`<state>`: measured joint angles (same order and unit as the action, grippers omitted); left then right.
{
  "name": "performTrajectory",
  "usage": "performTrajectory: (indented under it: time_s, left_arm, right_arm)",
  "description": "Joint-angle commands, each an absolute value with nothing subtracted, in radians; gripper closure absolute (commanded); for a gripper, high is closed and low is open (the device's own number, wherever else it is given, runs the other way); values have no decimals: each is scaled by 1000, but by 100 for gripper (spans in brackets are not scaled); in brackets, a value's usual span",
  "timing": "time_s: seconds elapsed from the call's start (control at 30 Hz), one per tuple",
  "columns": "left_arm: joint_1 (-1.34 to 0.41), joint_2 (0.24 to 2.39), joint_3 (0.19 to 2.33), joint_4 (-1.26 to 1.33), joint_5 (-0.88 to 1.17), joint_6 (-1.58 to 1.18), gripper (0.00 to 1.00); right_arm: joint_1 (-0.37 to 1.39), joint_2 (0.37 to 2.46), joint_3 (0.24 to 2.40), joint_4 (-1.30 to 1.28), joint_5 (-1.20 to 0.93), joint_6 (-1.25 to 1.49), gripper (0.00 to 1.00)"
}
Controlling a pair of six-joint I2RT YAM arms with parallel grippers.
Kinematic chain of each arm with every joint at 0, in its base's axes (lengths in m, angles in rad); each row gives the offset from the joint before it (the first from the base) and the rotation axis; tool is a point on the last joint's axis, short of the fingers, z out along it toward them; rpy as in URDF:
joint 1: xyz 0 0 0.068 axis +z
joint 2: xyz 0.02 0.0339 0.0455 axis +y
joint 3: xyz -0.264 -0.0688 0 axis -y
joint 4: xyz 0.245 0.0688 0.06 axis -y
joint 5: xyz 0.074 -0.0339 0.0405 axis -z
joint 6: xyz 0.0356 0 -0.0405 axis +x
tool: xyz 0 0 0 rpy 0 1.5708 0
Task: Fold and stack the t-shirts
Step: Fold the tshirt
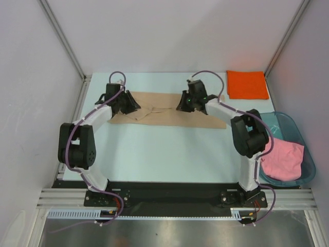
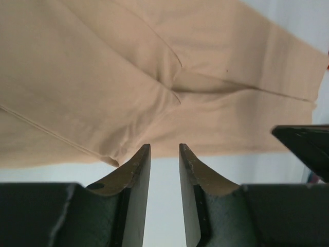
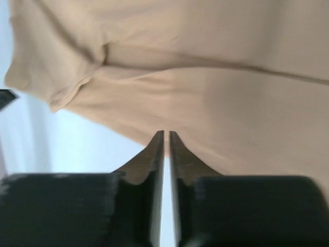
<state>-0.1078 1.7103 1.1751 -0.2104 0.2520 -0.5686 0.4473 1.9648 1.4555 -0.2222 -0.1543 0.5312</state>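
Tan cloth t-shirt, partly folded into a long creased band, lies flat across the far middle of your pale bench. Your left fingers stand apart at the cloth's edge, gripping nothing. Your right fingers are barely parted, a thin slit between them, tips at the shirt's edge.

Tan t-shirt: soft matt cloth, creased. Orange t-shirt and pink t-shirt: matt cloth. Tub: glossy translucent teal plastic. Counter: smooth, pale, matt. Left tool: dark matt plastic, scuffed.
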Motion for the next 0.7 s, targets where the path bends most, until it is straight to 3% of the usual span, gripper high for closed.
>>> performTrajectory:
  time_s: [0.0,0.1,0.67]
  left_arm:
    - [-120,1700,1146,-137,316,-583,67]
    - [-121,1712,1154,-137,321,-583,68]
    - [-123,1804,1238,-173,319,-569,67]
  right_arm:
    - [508,2040,1479,-18,-258,647,91]
    - [558,2094,1480,107,-247,701,100]
    - [606,2348,1650,230,-262,798,100]
